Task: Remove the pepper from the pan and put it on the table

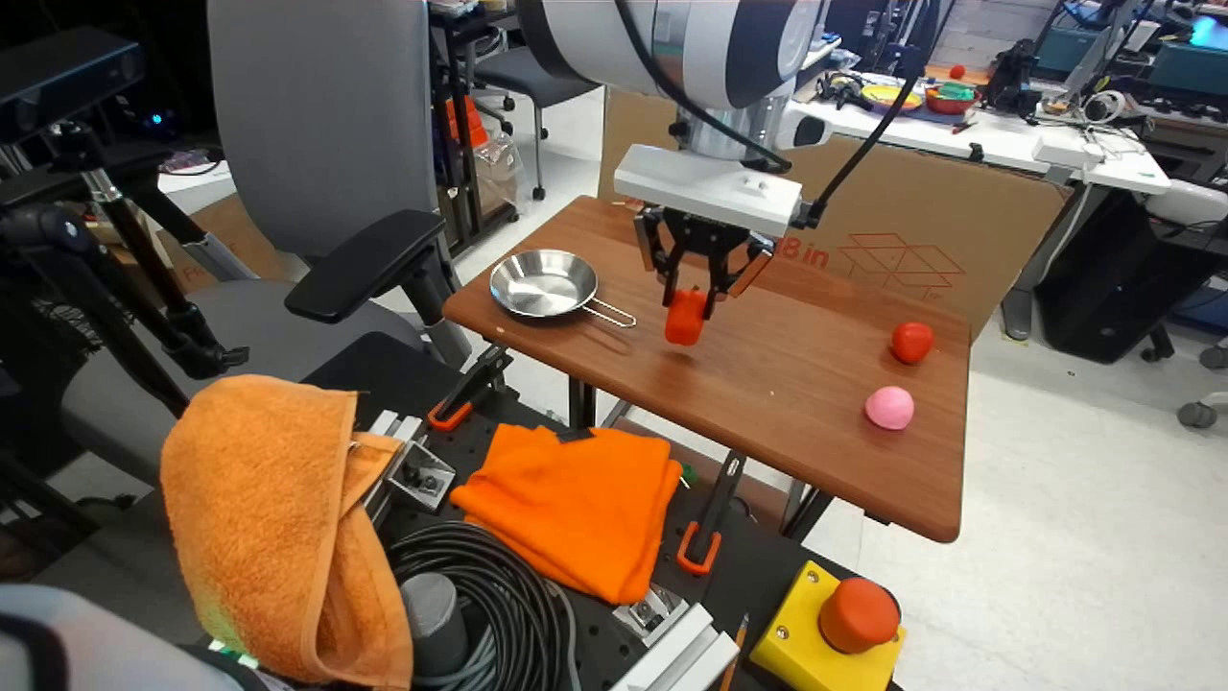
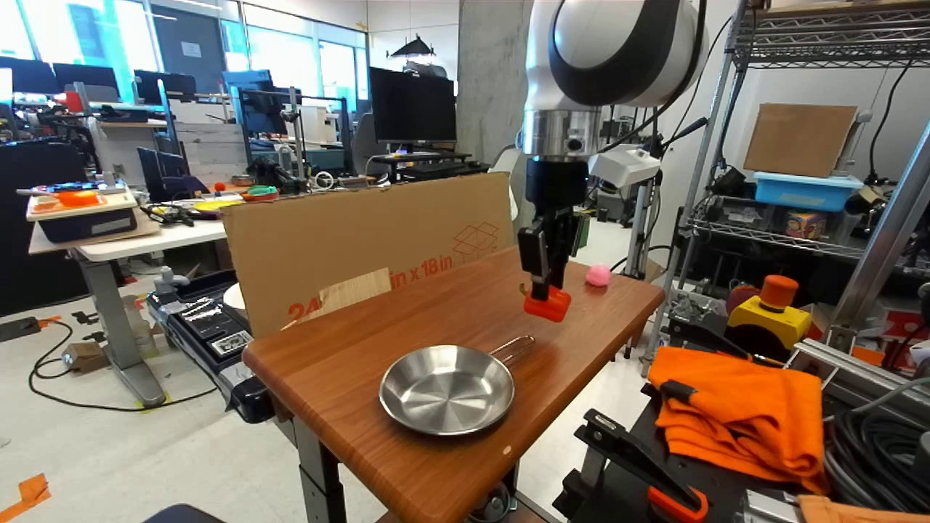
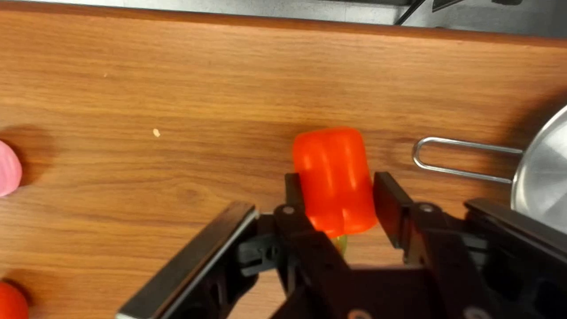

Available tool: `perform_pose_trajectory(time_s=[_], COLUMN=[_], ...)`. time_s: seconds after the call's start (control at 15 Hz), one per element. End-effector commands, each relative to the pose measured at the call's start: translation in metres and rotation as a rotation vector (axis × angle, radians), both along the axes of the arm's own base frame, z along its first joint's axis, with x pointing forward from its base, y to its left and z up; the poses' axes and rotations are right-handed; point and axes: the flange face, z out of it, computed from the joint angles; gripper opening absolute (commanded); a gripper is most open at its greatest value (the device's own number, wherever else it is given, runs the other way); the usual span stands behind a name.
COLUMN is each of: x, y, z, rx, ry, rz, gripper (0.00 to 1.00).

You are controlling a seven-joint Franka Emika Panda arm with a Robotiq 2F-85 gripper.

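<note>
The red-orange pepper (image 3: 332,177) is clamped between my gripper's (image 3: 337,186) two black fingers, its greenish stem pointing back toward the palm in the wrist view. In both exterior views the pepper (image 1: 684,317) appears to hang low over the brown wooden table (image 1: 767,384), beside the pan's handle. The silver pan (image 2: 447,390) rests on the table with nothing inside it, and its thin wire handle (image 3: 465,159) points toward the pepper. One side of the pepper is partly covered by a finger in an exterior view.
A pink ball (image 1: 889,408) and a red round object (image 1: 911,342) sit toward the table's far end from the pan. A cardboard wall (image 2: 363,240) stands along one long edge. Orange cloth (image 1: 576,509) and a yellow box with a red button (image 1: 830,633) lie off the table.
</note>
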Motion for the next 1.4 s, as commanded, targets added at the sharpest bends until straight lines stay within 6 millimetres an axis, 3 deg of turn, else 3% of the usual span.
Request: perform_pose_trajectory(time_s=[0.0,0.6,0.67,0.73,1.0,1.33], x=[0.0034,0.0030,0.0030,0.0031,0.0028,0.0028], y=[-0.0099,-0.0126,-0.0122,-0.0120,-0.0122,-0.0120], z=[-0.0032,-0.0045,-0.0041,-0.0039,-0.0030,-0.0020], rx=[0.023,0.031,0.033,0.033,0.036,0.038], ry=[0.012,0.015,0.014,0.014,0.011,0.008], rz=[-0.023,-0.015,-0.009,-0.006,0.001,0.007], gripper=[0.19,0.19,0.69,0.70,0.98,1.00])
